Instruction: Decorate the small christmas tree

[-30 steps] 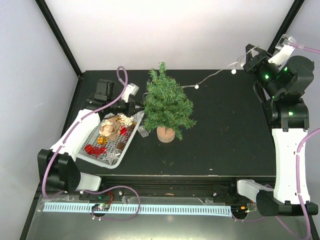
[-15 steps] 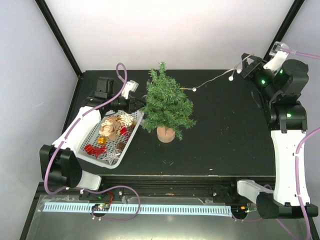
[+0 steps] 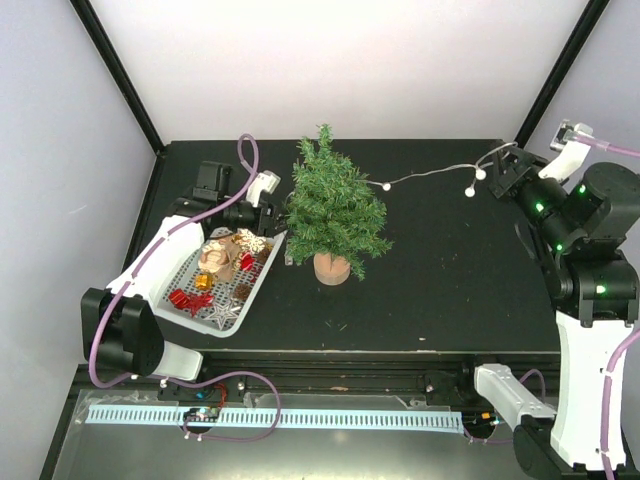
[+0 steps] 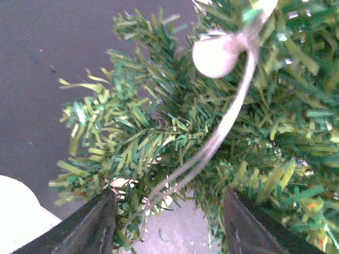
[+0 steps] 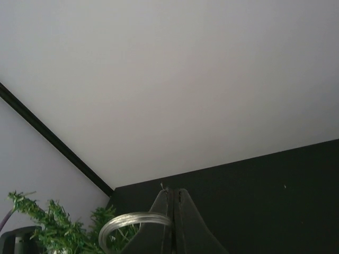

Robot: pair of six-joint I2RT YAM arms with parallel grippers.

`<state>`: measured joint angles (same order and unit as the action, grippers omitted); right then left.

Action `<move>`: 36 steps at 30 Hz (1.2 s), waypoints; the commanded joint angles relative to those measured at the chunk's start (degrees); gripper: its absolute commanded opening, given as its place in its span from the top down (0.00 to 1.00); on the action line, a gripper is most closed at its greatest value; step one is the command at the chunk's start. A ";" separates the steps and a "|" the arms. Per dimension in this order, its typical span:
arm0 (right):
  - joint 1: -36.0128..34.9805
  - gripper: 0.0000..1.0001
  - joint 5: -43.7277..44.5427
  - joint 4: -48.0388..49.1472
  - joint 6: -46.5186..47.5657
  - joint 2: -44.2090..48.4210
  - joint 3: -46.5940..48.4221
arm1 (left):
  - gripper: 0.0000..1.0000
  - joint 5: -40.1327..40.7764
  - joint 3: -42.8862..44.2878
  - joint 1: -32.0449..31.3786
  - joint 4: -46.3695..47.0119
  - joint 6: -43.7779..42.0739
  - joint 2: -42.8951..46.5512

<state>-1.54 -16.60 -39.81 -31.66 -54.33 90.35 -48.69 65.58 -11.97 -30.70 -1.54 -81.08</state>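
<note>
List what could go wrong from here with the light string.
1. The right gripper is shut on the light string, which spans the gap to the tree. A hard pull might tip the tree on its small base.
2. The left gripper is open around the string, so it may slide off the branches.
3. A tipped tree could hit the tray beside it.

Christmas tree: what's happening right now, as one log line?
right gripper: shut on light string | left gripper: open, at small christmas tree | string: runs from tree to right gripper
</note>
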 commanded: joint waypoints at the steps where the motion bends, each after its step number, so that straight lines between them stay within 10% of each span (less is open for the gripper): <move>1: -0.30 0.99 0.61 -4.12 2.40 1.75 -1.45 | 0.37 -1.49 2.36 -0.69 -4.49 -2.74 0.66; 8: -0.32 0.99 2.36 -5.35 2.68 2.47 -3.86 | 0.01 6.79 6.99 -0.41 -8.80 -6.26 1.72; 20: -4.04 0.99 1.60 -10.54 6.27 3.55 -6.26 | 0.01 11.04 11.02 3.10 -11.00 -8.31 10.45; 28: -20.18 0.99 7.86 -18.61 9.98 2.89 -5.77 | 0.01 12.43 20.33 3.87 -14.62 -11.11 15.56; 36: -25.53 0.99 11.99 -22.45 8.81 2.49 -8.18 | 0.01 2.55 32.16 2.84 -20.59 -13.60 14.22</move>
<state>-25.82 -8.01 -59.09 -23.16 -51.64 83.37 -39.66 93.01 -8.60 -45.87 -12.47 -66.32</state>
